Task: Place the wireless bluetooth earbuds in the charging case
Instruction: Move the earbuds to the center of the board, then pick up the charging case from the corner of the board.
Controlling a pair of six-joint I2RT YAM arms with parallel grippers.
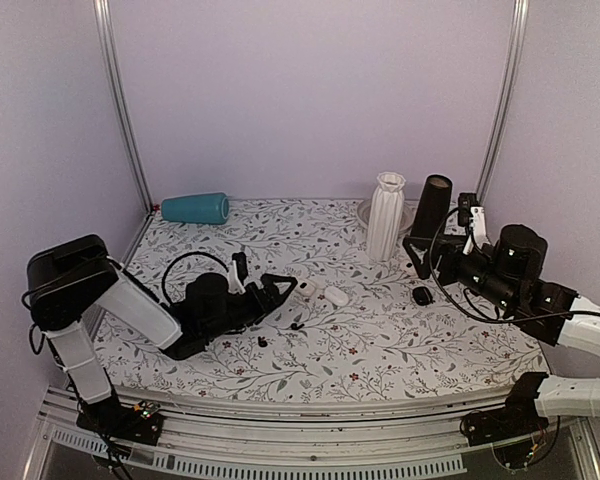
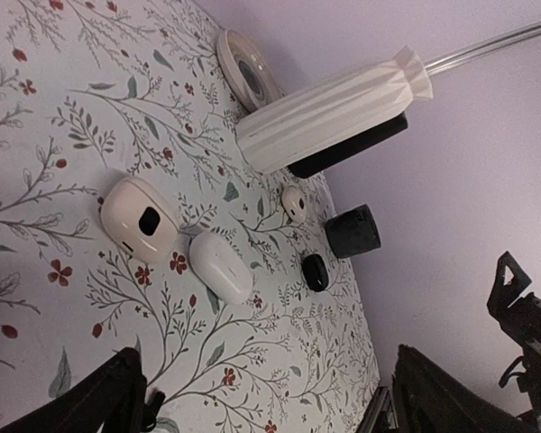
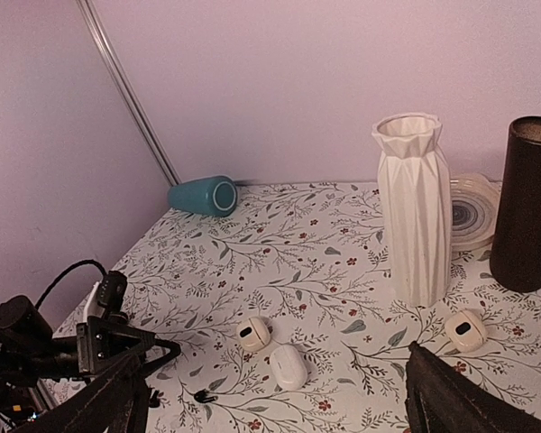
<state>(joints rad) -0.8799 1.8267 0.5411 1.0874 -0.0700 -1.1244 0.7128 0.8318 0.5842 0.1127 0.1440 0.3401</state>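
Two tiny black earbuds lie on the floral table, one (image 1: 296, 325) in front of my left gripper (image 1: 285, 290) and one (image 1: 262, 341) nearer the front edge. One bud shows in the right wrist view (image 3: 203, 395), and one lies beside my left finger (image 2: 152, 408). The small black pebble-shaped charging case (image 1: 421, 295) lies closed at the right, just in front of my right gripper (image 1: 413, 258). It also shows in the left wrist view (image 2: 315, 271). Both grippers are open and empty, the left low over the table, the right high above it.
Two white oval cases (image 1: 308, 291) (image 1: 336, 296) lie mid-table. A white vase (image 1: 385, 215), black cylinder (image 1: 430, 210) and striped coaster (image 3: 473, 212) stand at the back right. A teal cup (image 1: 195, 208) lies at the back left. A third white case (image 3: 465, 329) and a dark squat object (image 2: 353, 231) sit near the vase.
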